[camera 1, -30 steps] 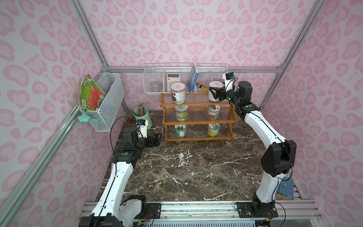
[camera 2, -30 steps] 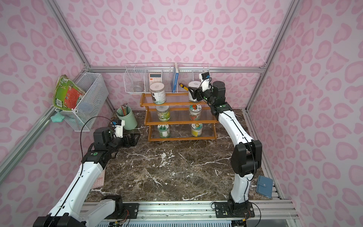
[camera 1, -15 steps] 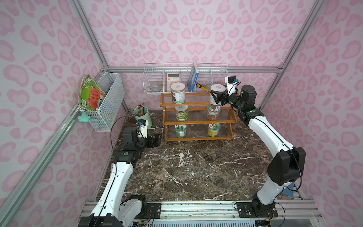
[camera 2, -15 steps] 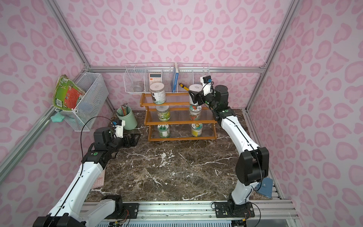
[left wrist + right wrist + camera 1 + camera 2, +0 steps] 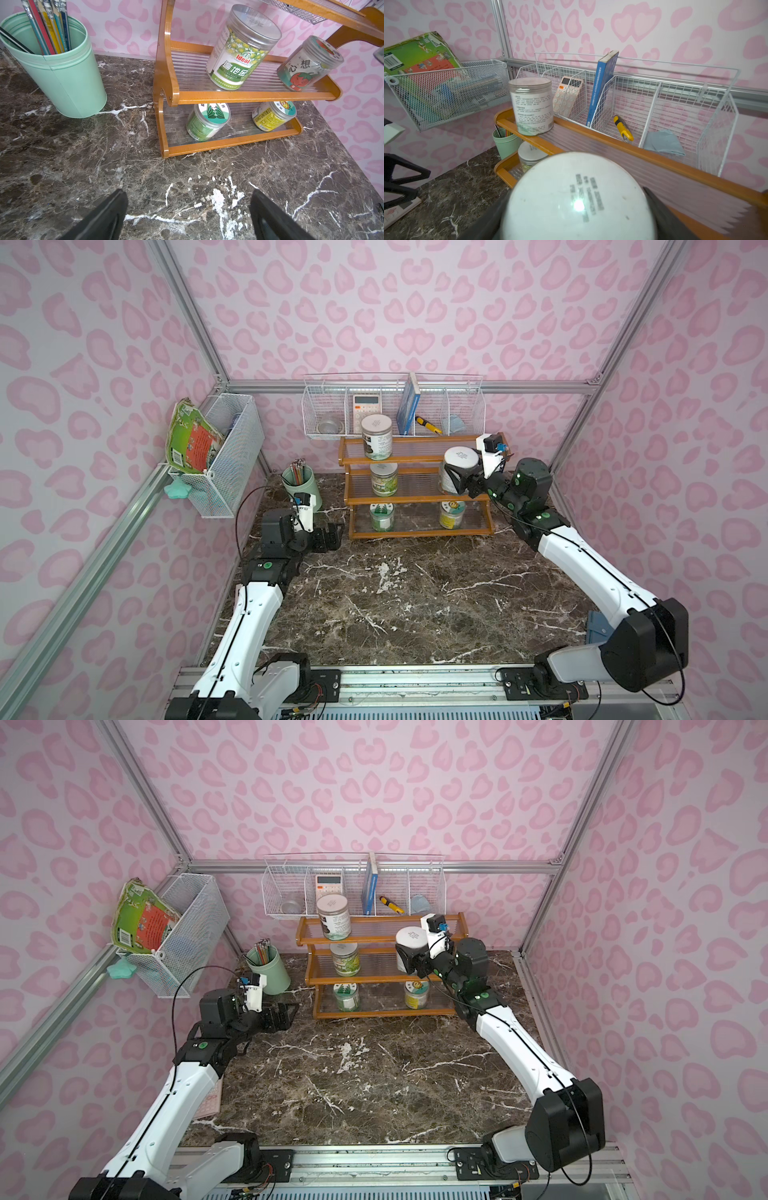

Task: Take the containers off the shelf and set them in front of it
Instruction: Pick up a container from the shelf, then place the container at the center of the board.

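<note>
Clamping plain-lidded jar (image 5: 459, 460) in our right gripper (image 5: 456, 484) centre-right, shelf (image 5: 419, 535) tiers behind; left gripper (image 5: 332, 535) spread wide, pencil cup (image 5: 302, 489) beside

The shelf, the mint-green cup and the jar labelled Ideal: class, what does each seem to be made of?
Shelf: orange-brown wood frame, glossy varnish glare; tiers clear ribbed plastic or glass. Mint-green cup: matte painted metal or plastic; a vertical seam hints at sheet metal. Ideal jar: clear glossy wall, probably plastic; paper-like printed label.

Five jars (image 5: 376, 442) stand on the wooden shelf (image 5: 415, 535); a white-lidded sixth jar (image 5: 459, 470) hangs before it.
</note>
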### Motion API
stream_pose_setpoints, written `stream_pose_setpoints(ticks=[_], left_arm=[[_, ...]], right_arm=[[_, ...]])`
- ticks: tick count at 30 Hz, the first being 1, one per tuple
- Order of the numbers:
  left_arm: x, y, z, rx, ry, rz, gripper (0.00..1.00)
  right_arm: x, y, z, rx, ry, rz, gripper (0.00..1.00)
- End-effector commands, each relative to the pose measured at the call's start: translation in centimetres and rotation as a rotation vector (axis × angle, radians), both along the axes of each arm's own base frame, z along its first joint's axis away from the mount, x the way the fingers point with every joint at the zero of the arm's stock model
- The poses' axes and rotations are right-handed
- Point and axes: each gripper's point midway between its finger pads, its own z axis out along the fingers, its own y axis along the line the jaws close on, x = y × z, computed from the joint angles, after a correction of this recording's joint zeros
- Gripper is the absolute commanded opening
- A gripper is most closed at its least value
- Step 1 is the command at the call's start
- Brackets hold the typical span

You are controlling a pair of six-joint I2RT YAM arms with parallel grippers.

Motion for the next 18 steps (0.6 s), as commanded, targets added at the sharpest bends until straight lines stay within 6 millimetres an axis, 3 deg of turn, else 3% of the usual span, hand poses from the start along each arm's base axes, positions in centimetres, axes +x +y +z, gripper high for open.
stream_pose_setpoints(ticks=[1,5,9,18], left_arm=[[0.0,-0.1,0.3,0.002,-0.006,-0.007,0.95],[0.0,-0.3,0.2,0.001,-0.006,-0.013,0.95],[0.0,-0.5,0.1,-0.001,-0.003,-0.017,0.95],[-0.1,-0.8,0.0,0.000,0.001,-0.026,0.95]], right_arm=[[-1.6,-1.1,1.2,0.025,-0.086,-0.060,0.67],[-4.5,-2.1,-0.6,0.048,-0.082,-0.086,0.66],[-6.5,-2.5,-3.7,0.069,-0.057,-0.099,0.66],[-8.2,-4.7,-11.4,0.091,-0.006,-0.198,0.65]])
